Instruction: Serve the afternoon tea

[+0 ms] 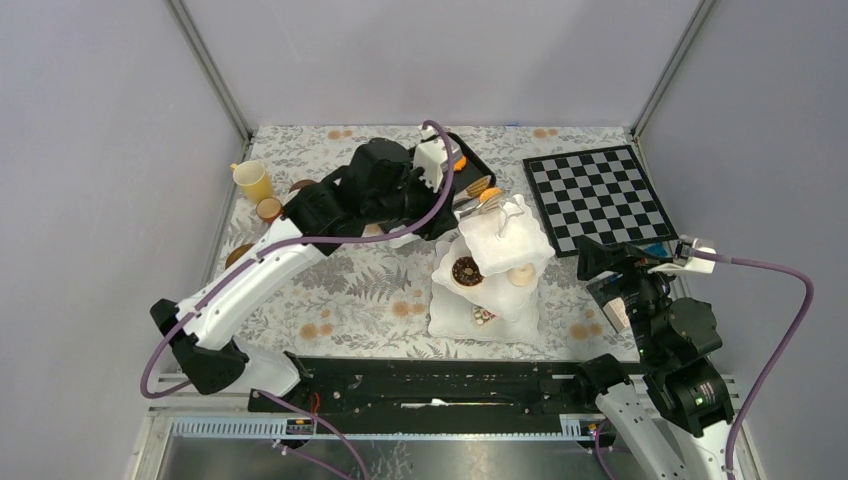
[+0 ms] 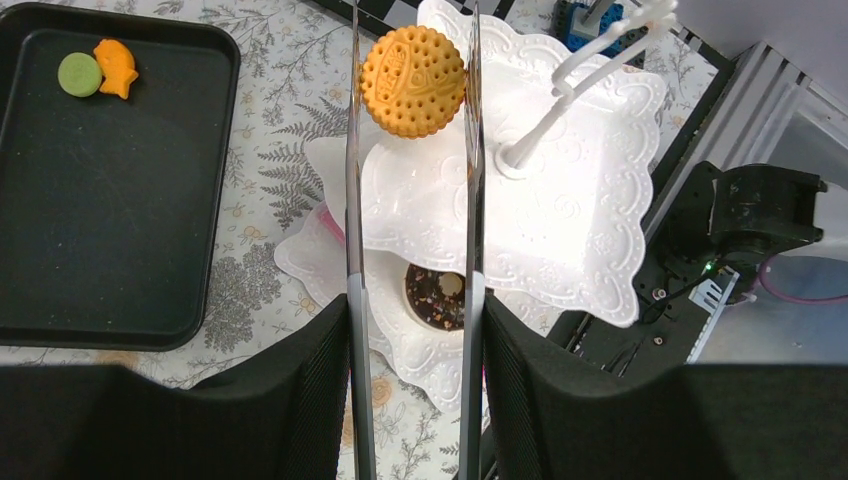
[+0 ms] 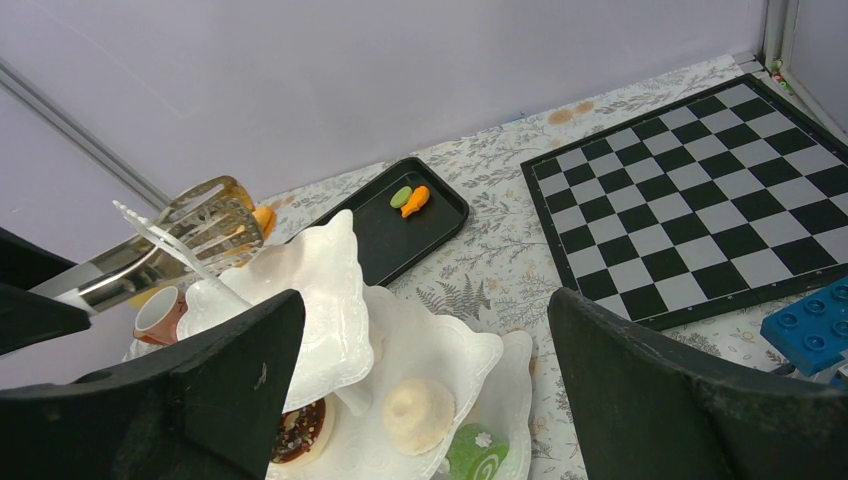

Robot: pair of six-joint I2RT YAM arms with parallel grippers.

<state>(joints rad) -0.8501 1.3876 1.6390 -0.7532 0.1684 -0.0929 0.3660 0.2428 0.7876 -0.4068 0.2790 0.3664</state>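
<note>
My left gripper [image 2: 413, 312] is shut on the silver tongs [image 2: 355, 200]. The tongs' tips pinch a round orange biscuit [image 2: 412, 68], held near the far corner of the top tier of the white stand [image 2: 560, 210]. From above, the biscuit [image 1: 490, 196] hangs just off the top tier's far-left edge. On the middle tier lie a chocolate donut [image 1: 467, 271] and a cream puff [image 3: 420, 415]; a green roll [image 3: 478, 452] lies on the bottom tier. My right gripper [image 3: 420, 385] stands open and empty, right of the stand.
A black tray [image 2: 100, 200] holds a green macaron [image 2: 79, 74] and an orange fish cake [image 2: 117, 67]. A yellow cup [image 1: 252, 180] and a brown cup [image 1: 268, 208] stand at the far left. A chessboard [image 1: 598, 195] and a blue block [image 3: 810, 325] lie at the right.
</note>
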